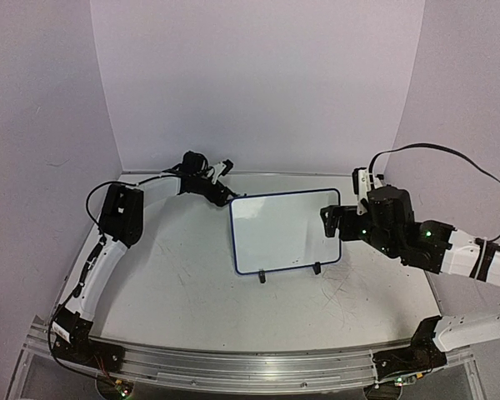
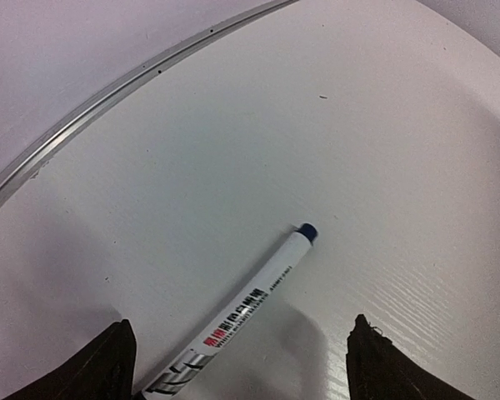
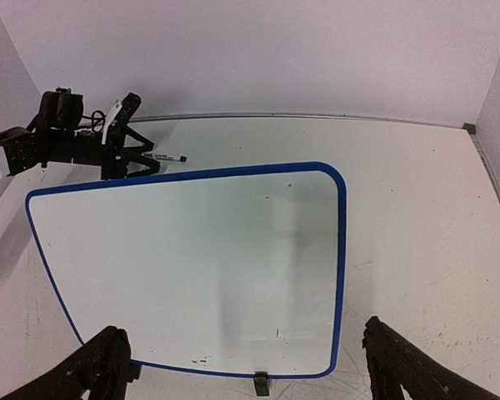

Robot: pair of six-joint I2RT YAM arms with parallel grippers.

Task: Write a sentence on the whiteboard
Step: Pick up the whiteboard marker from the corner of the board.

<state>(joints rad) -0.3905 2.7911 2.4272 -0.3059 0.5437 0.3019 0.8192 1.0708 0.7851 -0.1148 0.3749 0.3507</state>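
I see the whiteboard [image 1: 283, 233] propped on its feet mid-surface [image 1: 192, 283]. My left jaws stand open astride the marker [image 2: 258, 296], which lies flat near the far edge. My right jaws stand wide, empty, by the board's right edge.

White tabletop [image 1: 183, 283] was scuffed near front, metal strip [image 3: 317, 117] along far edge. On it: whiteboard [image 1: 285, 231] stood right of centre on black feet [image 1: 263, 276] — whiteboard marker [image 2: 237, 315] lay flat, far left.

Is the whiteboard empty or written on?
Empty. The whiteboard carries no words in the top or right wrist view, only a few tiny specks.
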